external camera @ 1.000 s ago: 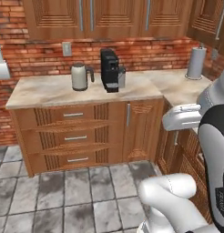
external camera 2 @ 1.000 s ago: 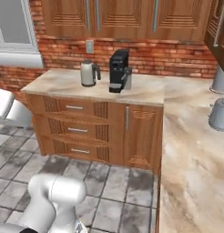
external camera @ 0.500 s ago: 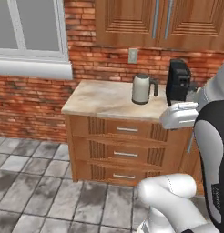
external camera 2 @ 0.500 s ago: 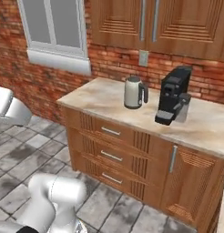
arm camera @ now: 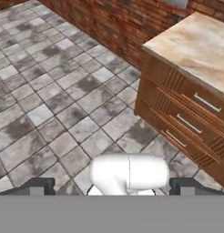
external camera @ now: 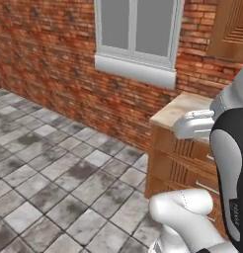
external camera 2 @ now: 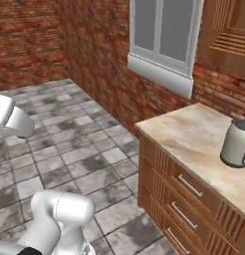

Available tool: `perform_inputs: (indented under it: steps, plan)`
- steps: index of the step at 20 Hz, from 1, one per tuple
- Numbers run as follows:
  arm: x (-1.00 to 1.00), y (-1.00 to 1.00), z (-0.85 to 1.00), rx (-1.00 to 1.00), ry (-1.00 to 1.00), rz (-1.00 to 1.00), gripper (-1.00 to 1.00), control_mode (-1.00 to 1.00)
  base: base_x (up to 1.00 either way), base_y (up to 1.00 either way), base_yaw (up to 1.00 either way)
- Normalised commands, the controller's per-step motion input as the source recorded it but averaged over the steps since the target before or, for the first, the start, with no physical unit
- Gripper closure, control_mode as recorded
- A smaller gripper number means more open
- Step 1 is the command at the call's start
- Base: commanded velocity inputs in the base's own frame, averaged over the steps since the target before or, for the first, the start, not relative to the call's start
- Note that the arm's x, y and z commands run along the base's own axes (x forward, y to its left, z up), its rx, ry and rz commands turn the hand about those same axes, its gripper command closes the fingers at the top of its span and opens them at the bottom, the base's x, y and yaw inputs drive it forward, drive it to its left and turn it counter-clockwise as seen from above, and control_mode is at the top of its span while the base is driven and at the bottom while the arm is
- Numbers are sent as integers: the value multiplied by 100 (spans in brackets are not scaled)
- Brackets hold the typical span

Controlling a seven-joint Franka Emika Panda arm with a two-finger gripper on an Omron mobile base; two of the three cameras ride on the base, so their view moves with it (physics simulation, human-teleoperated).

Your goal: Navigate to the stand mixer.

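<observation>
Gripper [arm camera: 112, 186] spread open above grey tiled floor [arm camera: 50, 91], marble counter [external camera 2: 194, 137], brick wall [external camera: 54, 54], window [external camera: 138, 29].

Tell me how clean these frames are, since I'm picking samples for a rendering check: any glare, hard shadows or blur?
Left base view: even, flat light on the brick wall, no glare on the window. Right base view: the kettle looks soft-edged and casts only a faint shadow on the counter. Hand view: floor tiles and drawer handles are slightly soft; no hard shadows.
</observation>
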Motion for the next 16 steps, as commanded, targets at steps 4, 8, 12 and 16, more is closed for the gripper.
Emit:
perform_inputs:
  steps: [4,8,12,16]
  plan:
    - [0,0,0,0,0,0,-100,100,100,8,66]
    - [0,0,0,0,0,0,-100,100,100,12,59]
    - [0,0,0,0,0,0,-100,100,100,13,57]
    - [0,0,0,0,0,0,-100,100,100,20,48]
